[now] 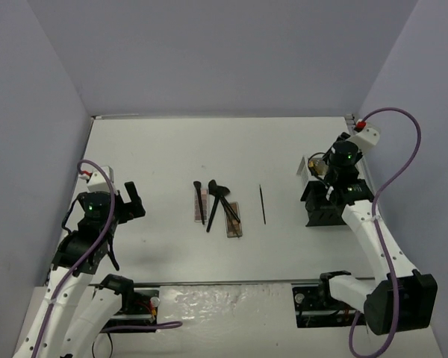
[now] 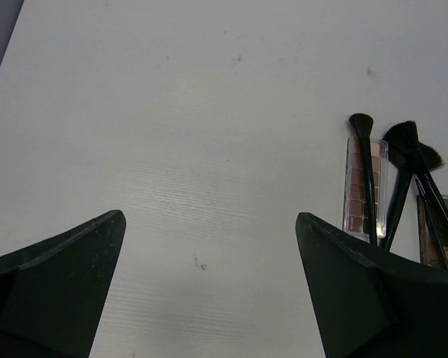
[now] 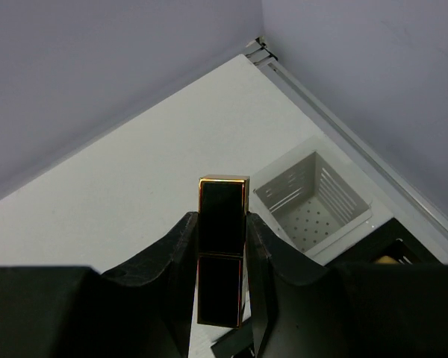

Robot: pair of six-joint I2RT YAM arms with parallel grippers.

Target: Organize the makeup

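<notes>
Two narrow brown palettes (image 1: pixel 199 203) (image 1: pixel 234 218) lie mid-table with slim black brushes (image 1: pixel 213 206) across them, and a thin black stick (image 1: pixel 263 204) lies to their right. In the left wrist view both palettes (image 2: pixel 364 183) and the brushes (image 2: pixel 400 179) sit at the right. My left gripper (image 1: pixel 132 201) is open and empty over bare table, left of the pile. My right gripper (image 3: pixel 222 224) is shut on a black gold-trimmed lipstick tube (image 3: pixel 222 198), held upright just left of the organizer's white compartment (image 3: pixel 313 198). No sponge shows clearly.
The black-and-white organizer rack (image 1: pixel 325 200) stands at the right under my right wrist. Purple-grey walls close the table (image 1: pixel 164 156) at the back and both sides. The back corner rail (image 3: pixel 263 52) shows in the right wrist view.
</notes>
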